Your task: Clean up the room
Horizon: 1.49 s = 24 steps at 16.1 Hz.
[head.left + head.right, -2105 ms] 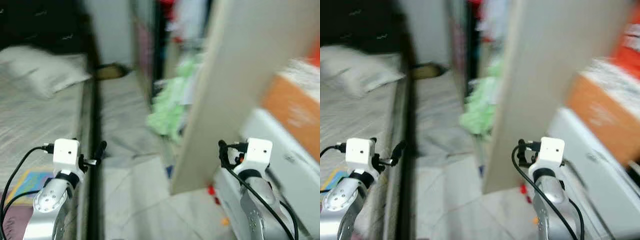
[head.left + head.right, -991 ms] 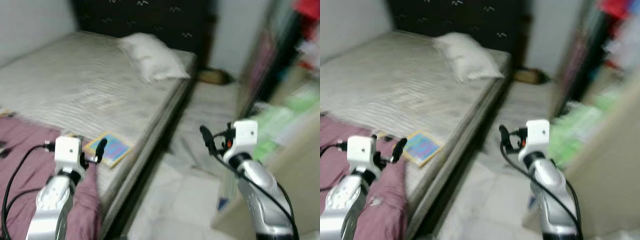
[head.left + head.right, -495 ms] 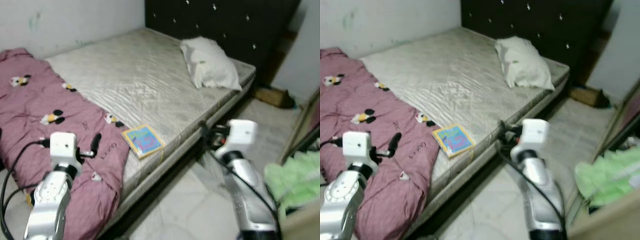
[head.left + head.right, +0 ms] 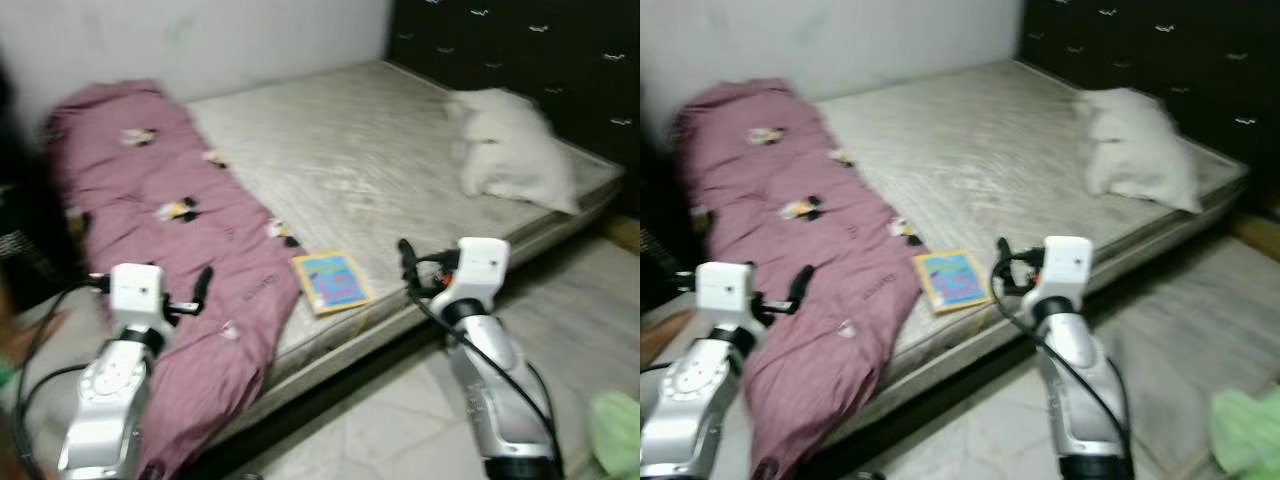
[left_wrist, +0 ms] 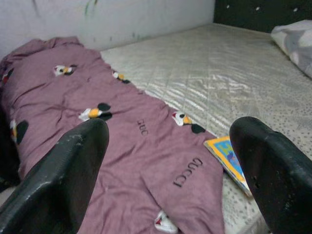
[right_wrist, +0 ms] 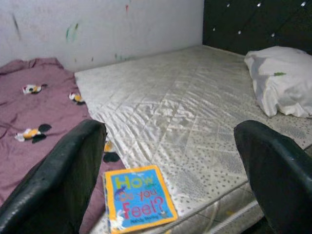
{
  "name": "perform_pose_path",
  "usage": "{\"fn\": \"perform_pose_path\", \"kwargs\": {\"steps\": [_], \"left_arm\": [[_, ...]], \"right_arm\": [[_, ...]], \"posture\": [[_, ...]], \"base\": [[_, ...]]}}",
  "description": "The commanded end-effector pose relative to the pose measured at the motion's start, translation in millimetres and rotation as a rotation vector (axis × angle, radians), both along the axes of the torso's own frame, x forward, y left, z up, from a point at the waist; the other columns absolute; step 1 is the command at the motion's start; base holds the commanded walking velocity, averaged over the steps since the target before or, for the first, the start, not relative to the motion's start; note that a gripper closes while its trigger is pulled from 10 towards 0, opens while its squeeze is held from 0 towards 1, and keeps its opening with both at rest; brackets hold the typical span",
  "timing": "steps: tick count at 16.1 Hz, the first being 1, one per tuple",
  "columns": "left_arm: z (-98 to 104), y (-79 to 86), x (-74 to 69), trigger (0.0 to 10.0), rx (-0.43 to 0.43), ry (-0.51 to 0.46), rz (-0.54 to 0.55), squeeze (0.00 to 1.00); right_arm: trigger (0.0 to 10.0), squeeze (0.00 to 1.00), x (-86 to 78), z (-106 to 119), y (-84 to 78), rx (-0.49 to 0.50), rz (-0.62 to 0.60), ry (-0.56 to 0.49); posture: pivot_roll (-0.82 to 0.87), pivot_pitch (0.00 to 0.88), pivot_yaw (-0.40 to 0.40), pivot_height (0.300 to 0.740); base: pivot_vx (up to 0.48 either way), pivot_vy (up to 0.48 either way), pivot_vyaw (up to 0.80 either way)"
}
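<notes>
1. The blanket (image 4: 180,250) is a purple, soft and thick cover with small cartoon prints. It lies bunched in a long strip along the left part of the bed (image 4: 380,160), and its lower end hangs over the bed edge toward the floor. I judge it is light but bulky and will sag and slide when lifted, so a pinch on a raised fold or on the hanging end seems best.
2. The left gripper (image 5: 165,170) is held above this blanket, and its fingers are spread wide with nothing between them.
3. The book (image 6: 138,198) is thin, flat and stiff, with a glossy yellow-bordered cover. It lies near the mattress edge, just beside the blanket. It may slip on the smooth quilted mattress; taking it by one free edge looks sensible.
4. The right gripper (image 6: 170,195) points at the book, its fingers also apart and empty.
5. The pillow (image 4: 515,150) is white, soft and rumpled, lying near the dark padded headboard (image 4: 520,50).
</notes>
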<state>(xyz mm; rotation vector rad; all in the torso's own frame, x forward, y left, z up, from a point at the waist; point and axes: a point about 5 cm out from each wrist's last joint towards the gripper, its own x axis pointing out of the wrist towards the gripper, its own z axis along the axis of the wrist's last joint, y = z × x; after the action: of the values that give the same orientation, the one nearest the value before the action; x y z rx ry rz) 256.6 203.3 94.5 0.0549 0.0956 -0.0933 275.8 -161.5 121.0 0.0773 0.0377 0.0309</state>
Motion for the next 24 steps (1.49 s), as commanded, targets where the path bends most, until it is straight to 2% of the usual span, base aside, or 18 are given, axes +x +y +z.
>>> {"fn": "perform_pose_path", "kwargs": {"steps": [1,16,20,24], "left_arm": [[2.5,4.4,-0.5,10.0,0.014,-0.009,0.005,0.00],[4.3,-1.4,2.1,10.0,0.018,-0.013,-0.025,0.00],[4.4,-1.8,2.8,10.0,0.018,-0.017,-0.028,0.00],[2.7,-2.4,3.7,10.0,0.017,-0.013,-0.034,0.00]], "right_arm": [[10.0,0.00,0.8,3.0,1.8,0.008,0.007,-0.013],[10.0,0.00,0.4,1.7,4.7,0.020,0.016,-0.015],[10.0,0.00,1.6,1.4,2.4,0.017,0.014,-0.014],[10.0,0.00,1.4,1.4,4.7,0.014,0.012,-0.017]], "posture": [[-0.03,0.000,-0.044,0.740],[-0.04,0.000,-0.035,0.740],[-0.03,0.000,-0.038,0.740],[-0.04,0.000,-0.030,0.740]], "base": [[0.000,0.000,0.80],[0.000,0.000,0.80],[0.000,0.000,0.00],[0.000,0.000,0.75]]}}
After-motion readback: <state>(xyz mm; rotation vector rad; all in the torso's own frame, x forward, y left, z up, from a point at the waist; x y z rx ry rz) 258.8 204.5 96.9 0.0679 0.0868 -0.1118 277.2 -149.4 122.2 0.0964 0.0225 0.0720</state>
